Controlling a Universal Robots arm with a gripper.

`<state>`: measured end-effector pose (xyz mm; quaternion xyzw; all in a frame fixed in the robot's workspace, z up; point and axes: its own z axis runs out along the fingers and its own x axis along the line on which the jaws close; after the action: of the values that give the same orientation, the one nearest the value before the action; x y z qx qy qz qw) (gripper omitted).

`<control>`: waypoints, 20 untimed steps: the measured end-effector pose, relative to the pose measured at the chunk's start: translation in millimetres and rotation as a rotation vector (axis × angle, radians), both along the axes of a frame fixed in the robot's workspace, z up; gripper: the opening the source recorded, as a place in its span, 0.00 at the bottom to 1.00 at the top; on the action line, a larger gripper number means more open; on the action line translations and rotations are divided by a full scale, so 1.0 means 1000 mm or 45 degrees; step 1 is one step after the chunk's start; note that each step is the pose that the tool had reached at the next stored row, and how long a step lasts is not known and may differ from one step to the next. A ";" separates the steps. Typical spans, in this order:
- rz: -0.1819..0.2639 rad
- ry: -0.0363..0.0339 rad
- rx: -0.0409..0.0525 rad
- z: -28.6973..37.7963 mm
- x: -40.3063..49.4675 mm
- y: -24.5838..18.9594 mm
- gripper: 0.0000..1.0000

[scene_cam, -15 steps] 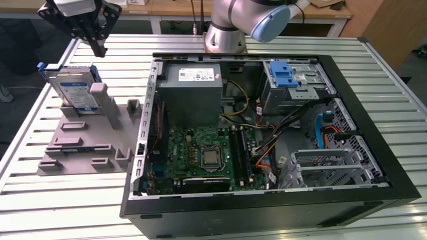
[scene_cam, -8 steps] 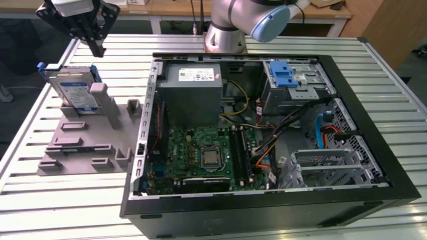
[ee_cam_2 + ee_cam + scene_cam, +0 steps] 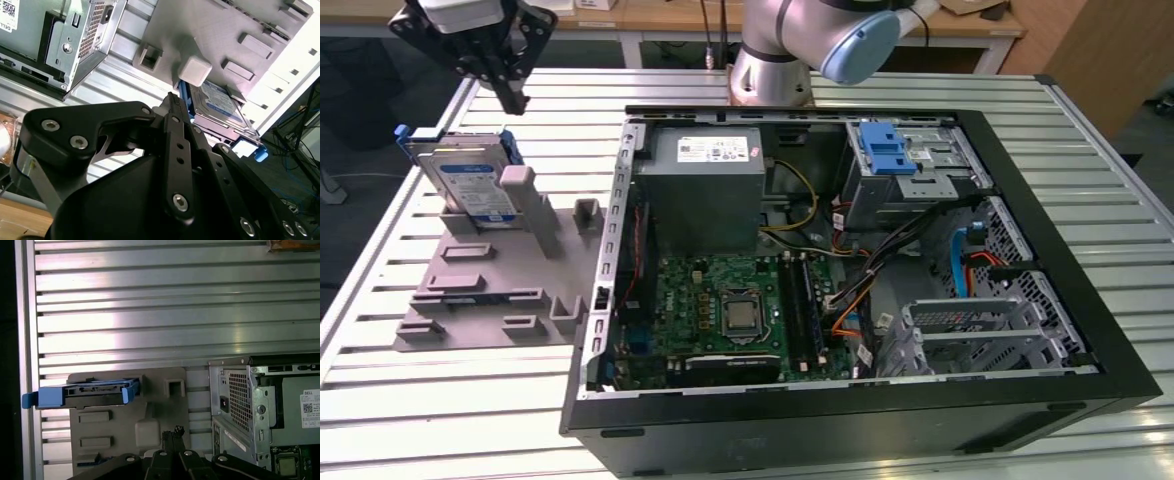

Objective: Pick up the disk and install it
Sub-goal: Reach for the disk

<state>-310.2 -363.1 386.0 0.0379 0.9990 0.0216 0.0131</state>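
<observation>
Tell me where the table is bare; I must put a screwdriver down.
Bare table slats: the near corner in front of the grey fixture, and the strip at the exterior view's right of the computer case. Crowded: around the disk, under the gripper.

Silver disk [image 3: 470,185] with blue bracket [image 3: 50,396], grey fixture [image 3: 480,300], ribbed silver table [image 3: 454,400].

We see an open black computer case [image 3: 854,425] lying on a slatted metal table [image 3: 454,410]. Inside it are a grey power supply [image 3: 707,190], a green motherboard [image 3: 714,300], loose cables [image 3: 854,270], and a metal drive cage [image 3: 927,175] with a blue latch [image 3: 885,150] on top. A grey moulded holder plate [image 3: 480,300] lies just beside the case, at the exterior view's left.
</observation>
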 end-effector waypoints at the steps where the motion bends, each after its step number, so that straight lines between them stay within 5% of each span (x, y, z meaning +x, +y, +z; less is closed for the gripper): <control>1: 0.000 0.0000 0.000 0.0000 -0.0002 0.0000 0.11; 20: 0.000 0.0000 0.000 -0.0006 -0.0059 0.0000 0.11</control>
<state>-316.1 -363.1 385.4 0.0379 0.9990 0.0216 0.0131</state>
